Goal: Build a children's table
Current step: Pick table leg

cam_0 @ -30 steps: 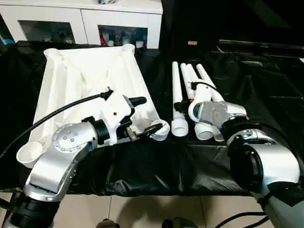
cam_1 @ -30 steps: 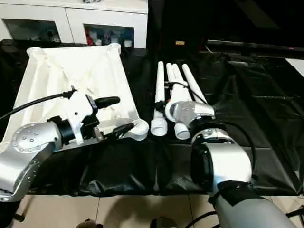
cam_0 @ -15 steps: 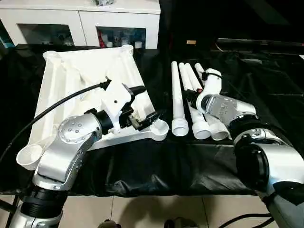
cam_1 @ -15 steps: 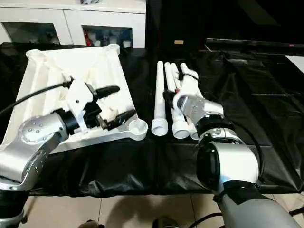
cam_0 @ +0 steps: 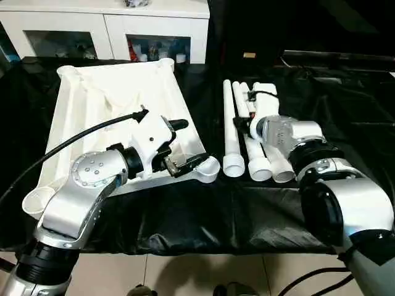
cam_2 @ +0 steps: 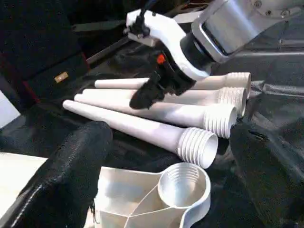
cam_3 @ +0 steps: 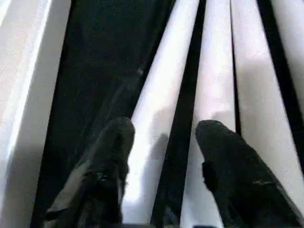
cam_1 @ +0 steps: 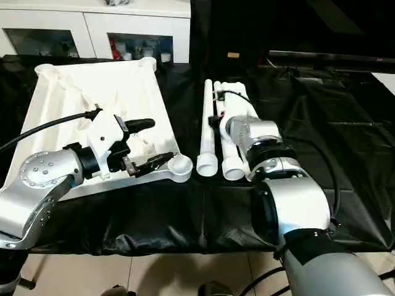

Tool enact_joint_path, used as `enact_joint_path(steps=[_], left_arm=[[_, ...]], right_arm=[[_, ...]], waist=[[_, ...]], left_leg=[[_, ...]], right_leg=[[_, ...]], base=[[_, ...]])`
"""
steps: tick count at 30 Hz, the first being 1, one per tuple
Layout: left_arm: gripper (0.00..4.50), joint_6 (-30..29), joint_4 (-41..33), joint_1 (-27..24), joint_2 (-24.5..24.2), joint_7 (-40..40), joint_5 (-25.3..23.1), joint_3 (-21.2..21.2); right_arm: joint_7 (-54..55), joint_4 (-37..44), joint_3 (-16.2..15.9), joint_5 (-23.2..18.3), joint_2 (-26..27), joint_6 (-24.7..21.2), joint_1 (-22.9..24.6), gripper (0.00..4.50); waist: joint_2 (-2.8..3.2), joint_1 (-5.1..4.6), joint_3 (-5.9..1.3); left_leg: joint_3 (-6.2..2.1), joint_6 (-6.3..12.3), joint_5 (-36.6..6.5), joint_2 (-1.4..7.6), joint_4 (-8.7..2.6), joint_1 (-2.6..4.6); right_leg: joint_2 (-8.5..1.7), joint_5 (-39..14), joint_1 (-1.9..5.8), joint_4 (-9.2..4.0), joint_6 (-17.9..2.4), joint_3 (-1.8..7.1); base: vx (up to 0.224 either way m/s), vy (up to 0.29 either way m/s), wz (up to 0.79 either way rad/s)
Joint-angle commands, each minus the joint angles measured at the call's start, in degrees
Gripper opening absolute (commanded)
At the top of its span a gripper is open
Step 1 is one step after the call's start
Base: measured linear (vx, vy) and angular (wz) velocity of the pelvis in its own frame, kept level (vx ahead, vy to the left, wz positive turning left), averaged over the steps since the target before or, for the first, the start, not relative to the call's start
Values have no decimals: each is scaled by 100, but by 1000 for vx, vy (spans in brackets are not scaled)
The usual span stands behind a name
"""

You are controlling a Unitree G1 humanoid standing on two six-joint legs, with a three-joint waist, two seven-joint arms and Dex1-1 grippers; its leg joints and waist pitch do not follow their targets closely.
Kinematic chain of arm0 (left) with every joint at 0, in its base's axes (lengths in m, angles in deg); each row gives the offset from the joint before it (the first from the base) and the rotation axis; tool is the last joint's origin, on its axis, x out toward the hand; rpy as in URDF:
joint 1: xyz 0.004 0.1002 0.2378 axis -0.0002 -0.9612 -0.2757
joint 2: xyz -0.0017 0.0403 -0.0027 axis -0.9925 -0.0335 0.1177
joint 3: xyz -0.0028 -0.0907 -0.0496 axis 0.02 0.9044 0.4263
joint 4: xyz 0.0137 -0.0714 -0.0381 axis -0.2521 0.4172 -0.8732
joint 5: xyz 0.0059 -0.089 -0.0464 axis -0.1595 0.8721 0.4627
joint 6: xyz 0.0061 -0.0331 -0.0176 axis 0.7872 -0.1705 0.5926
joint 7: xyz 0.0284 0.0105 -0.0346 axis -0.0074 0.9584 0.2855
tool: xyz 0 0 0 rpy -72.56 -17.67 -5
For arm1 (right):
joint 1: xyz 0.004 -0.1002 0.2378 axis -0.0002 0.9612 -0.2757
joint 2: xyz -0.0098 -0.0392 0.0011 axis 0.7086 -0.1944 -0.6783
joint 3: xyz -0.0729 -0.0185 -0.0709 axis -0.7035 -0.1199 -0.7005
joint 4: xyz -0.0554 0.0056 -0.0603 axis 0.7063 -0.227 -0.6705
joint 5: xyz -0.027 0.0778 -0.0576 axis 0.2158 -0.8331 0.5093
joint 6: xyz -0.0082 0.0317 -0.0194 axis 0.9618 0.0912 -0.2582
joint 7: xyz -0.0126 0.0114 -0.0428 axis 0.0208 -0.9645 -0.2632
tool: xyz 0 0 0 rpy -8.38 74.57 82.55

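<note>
since half a second ago the right hand [cam_3: 164, 166] has swung down over the legs [cam_0: 247, 132], fingers parted astride one and not yet closed, so a pickup looks near. left hand [cam_0: 185, 145] hovers wide open, empty, by a corner socket [cam_2: 183, 185]. ribbed white plastic top [cam_0: 111, 98] lies underside up beside the smooth tapered tubes with threaded ends on black cloth [cam_0: 203, 216].

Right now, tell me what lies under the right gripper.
The right gripper hangs over the row of white legs on the black cloth, its fingers apart above two neighbouring legs. The gripper covers the stretch of legs directly beneath it.
</note>
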Motion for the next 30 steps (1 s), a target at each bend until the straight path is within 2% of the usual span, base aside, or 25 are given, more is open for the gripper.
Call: enact_joint_path(steps=[1,6,7,9,10,11,12,15,16,17,29,30], left_arm=[[450,-53,-134,-79,-68,-2,29,66],[450,-145,-265,-209,-128,29,39,107],[450,-180,-317,-230,-129,50,50,114],[450,-211,-356,-238,-127,66,58,116],[450,-219,-372,-247,-124,78,50,112],[450,-220,-374,-250,-124,80,49,111],[450,-227,-388,-265,-121,90,43,109],[450,-251,-426,-294,-123,117,32,104],[450,-269,-446,-302,-121,129,30,105],[450,-278,-456,-306,-120,135,29,106],[450,-334,-503,-313,-66,179,47,37],[450,-346,-503,-297,-58,182,46,24]], right_arm=[[46,-78,-5,27,8,-33,-189,279],[71,-119,22,19,114,5,-212,308],[27,-132,62,-22,165,-33,-204,334],[-7,-144,82,-44,201,-87,-202,343],[-54,-153,67,-38,231,-104,-189,343],[-54,-160,59,-30,235,-122,-186,343],[-58,-195,26,1,258,-204,-170,343],[-84,-276,40,-15,314,-340,-122,343],[-35,-297,53,-7,330,-340,-88,343],[-5,-305,56,2,337,-338,-71,343],[127,-403,160,-34,348,-528,128,343],[138,-422,181,-45,355,-543,180,325]], waist=[[20,-11,-478],[25,-18,-477],[-12,-17,-475],[8,-18,-466],[-9,-20,-468],[-2,-19,-468],[-33,-23,-472],[-35,-20,-473],[-93,-28,-475],[-76,-18,-471],[-80,-22,-475],[-82,-20,-478]], left_leg=[[100,-79,-1041,42,-370,-30],[99,-78,-1041,49,-373,-25],[103,-63,-1027,48,-375,-31],[98,-72,-1078,54,-379,-25],[98,-75,-1087,54,-380,-26],[96,-79,-1087,56,-383,-25],[98,-74,-1045,55,-382,-30],[99,-97,-994,56,-385,-27],[108,-82,-974,59,-385,-28],[103,-87,-991,60,-386,-25],[101,-132,-1000,54,-384,-28],[104,-122,-968,55,-382,-27]], right_leg=[[-279,-1416,366,-401,-1054,149],[-274,-1377,358,-390,-1070,147],[-273,-1369,360,-387,-1066,147],[-282,-1435,347,-393,-1063,148],[-281,-1455,351,-394,-1046,147],[-281,-1444,349,-392,-1045,148],[-280,-1403,359,-385,-1041,149],[-281,-1325,356,-381,-1042,150],[-277,-1288,356,-383,-1042,150],[-283,-1318,352,-374,-1043,150],[-288,-1431,354,-392,-949,151],[-287,-1360,356,-385,-971,153]], base=[[0,0,0],[0,0,0],[0,0,0],[0,0,0],[0,0,0],[0,0,0],[0,0,0],[0,0,0],[0,0,0],[0,0,0],[0,0,0],[0,0,0]])
